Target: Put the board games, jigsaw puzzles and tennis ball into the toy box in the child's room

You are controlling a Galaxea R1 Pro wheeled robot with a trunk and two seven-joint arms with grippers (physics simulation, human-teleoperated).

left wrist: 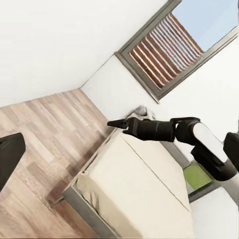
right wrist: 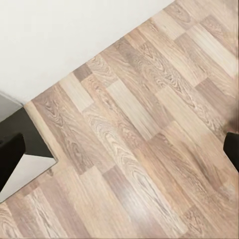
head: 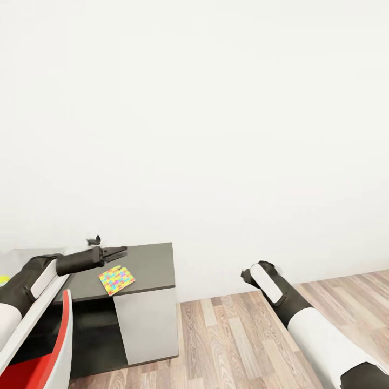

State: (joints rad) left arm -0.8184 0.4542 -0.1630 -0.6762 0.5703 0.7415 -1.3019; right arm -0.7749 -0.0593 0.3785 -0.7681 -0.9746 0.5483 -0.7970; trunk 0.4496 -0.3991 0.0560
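Jigsaw puzzle (head: 116,280), a thin square of small coloured patches, lies flat on the dark grey desk (head: 151,265), near the front edge and above the desk's white side panel (head: 147,324); it is the one toy that can be made out clearly. At the head view's left margin a yellow-green speck (head: 3,279) is cut off by the frame and too small to identify. Beside it a strip of pale grey surface (head: 21,253) is largely covered by the left arm. A small dark object (head: 94,239) at the desk's far corner is too small to name. The left gripper (head: 120,252) hangs above the desk top just behind the puzzle, apart from it. In its wrist view one dark finger (left wrist: 10,159) sits at the frame's edge, so the fingers stand spread with nothing between them. The right gripper (left wrist: 113,122) is seen side-on in front of the bed (left wrist: 139,194). Its own wrist view shows the fingers (right wrist: 10,157) at opposite margins, spread wide over bare floor. A red chair (head: 32,373) with a white rim is cropped at the lower left of the head view. A green patch (left wrist: 196,177) beyond the bed is partly masked by the arm and cannot be identified. The wood-plank floor (right wrist: 139,129) meets a plain white wall (head: 216,135). A dark-framed window (left wrist: 174,45) with a slatted blind stands above the beige mattress.
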